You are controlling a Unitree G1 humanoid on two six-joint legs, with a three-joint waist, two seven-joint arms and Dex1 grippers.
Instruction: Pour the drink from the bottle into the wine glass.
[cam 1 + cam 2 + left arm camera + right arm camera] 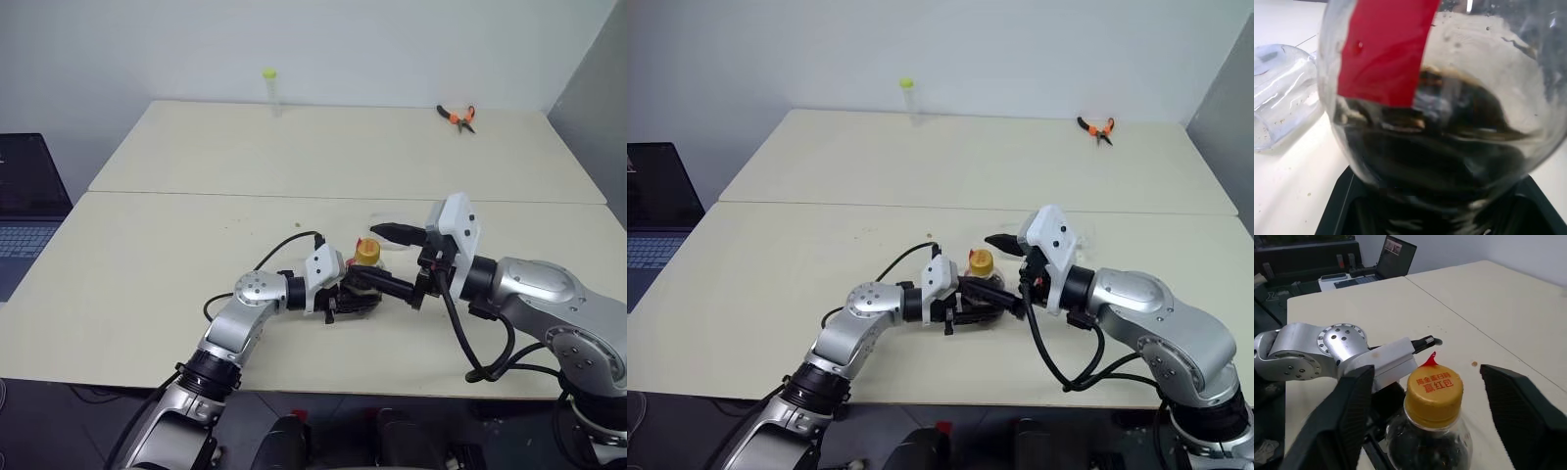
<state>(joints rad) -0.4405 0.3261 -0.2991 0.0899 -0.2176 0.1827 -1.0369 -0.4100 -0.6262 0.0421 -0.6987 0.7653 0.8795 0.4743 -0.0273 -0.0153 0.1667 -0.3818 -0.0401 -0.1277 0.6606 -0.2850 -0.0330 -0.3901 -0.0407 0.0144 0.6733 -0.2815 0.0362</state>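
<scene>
Bottle (1432, 426) stands between open right gripper (1435, 406) fingers.

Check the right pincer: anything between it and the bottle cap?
Nothing visible. The right pincer straddles the yellow cap with open gaps on both sides. The left pincer holds the bottle lower down on its body.

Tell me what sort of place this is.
Probably a lab or workshop, not a kitchen: two plain tables pushed together against a bare wall, orange pliers at the far edge, and an open laptop on a desk to the left.
</scene>
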